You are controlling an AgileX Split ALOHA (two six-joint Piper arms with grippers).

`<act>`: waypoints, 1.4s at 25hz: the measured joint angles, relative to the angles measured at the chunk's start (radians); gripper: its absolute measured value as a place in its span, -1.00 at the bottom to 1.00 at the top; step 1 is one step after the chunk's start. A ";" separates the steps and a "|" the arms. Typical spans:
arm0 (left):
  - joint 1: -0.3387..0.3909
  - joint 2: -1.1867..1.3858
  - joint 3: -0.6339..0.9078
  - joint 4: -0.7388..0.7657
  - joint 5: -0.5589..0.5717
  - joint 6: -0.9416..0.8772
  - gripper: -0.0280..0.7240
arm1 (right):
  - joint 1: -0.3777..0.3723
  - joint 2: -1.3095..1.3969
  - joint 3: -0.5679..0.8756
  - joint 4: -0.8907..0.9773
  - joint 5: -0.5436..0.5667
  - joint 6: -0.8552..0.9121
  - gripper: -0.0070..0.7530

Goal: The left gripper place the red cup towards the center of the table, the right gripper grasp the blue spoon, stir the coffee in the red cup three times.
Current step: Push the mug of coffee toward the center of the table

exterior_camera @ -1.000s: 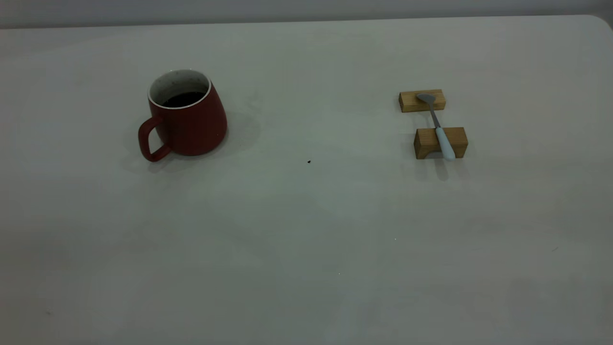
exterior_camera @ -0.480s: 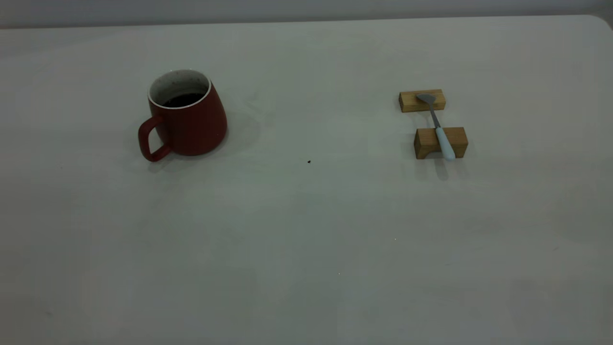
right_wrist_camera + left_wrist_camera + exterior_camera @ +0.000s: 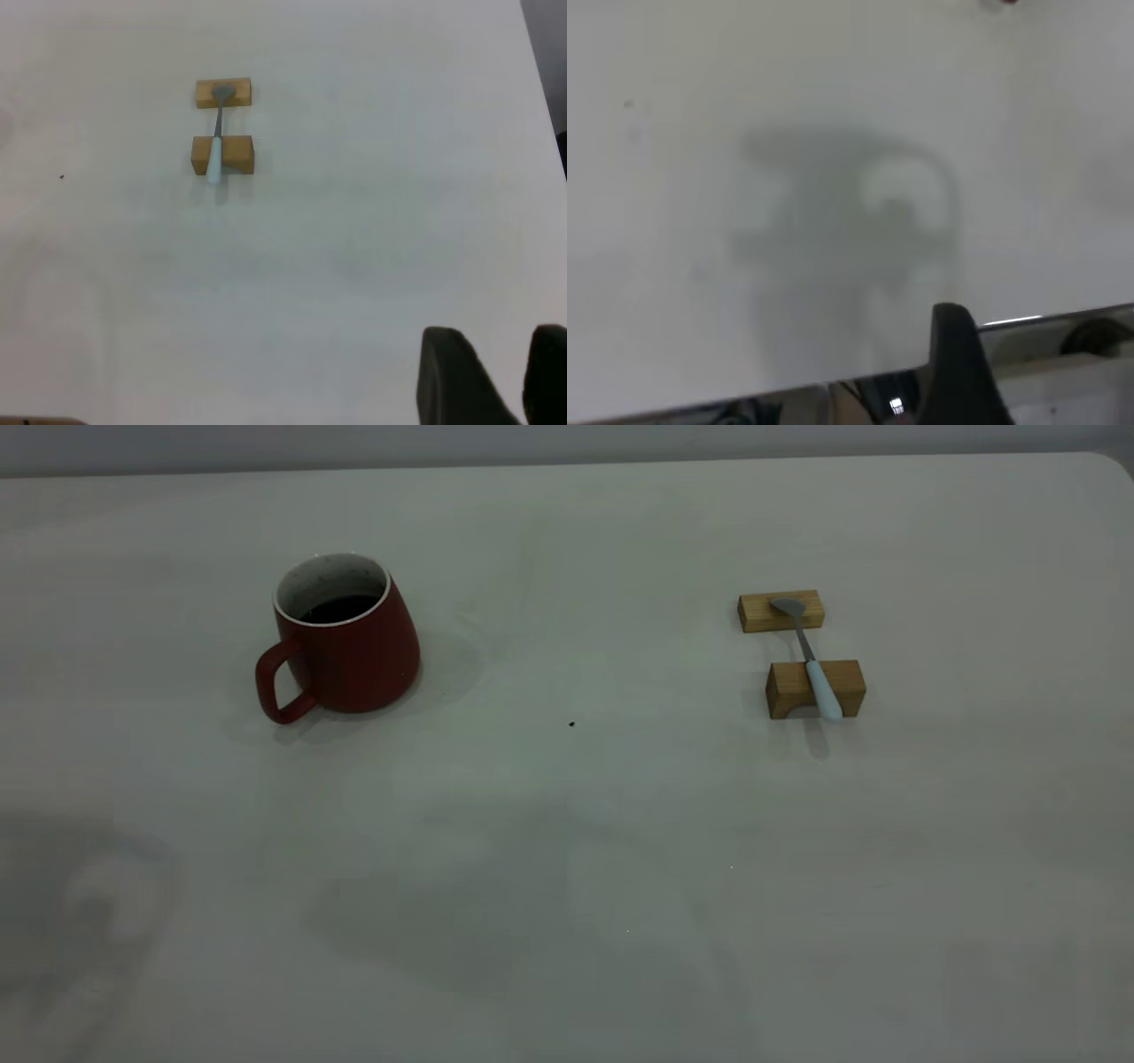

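Sitting at 10 o'clock on the desk, the red cup holds coffee. Blue spoon bridges two wooden blocks around 2 o'clock. Right hand looks spread; left hand, can't tell.

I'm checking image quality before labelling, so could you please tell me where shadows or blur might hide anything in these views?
Exterior view: dim, with soft shadows on the table at its near left and centre; red cup and blue spoon stay clear. Left wrist view: blurred, with a broad shadow mid-frame. Right wrist view: spoon and wooden blocks are clear, while the right end effector is a blurred dark shape.
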 joint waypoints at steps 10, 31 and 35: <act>0.000 0.475 -0.189 -0.136 -0.191 0.262 0.54 | 0.000 0.000 0.000 0.000 0.000 0.000 -0.36; 0.000 1.026 -0.732 -0.096 -0.095 1.233 0.54 | 0.000 0.000 0.000 0.000 0.000 0.000 -0.36; 0.000 1.077 -0.732 -0.138 -0.134 1.380 0.54 | 0.000 0.000 0.000 0.000 0.000 0.000 -0.36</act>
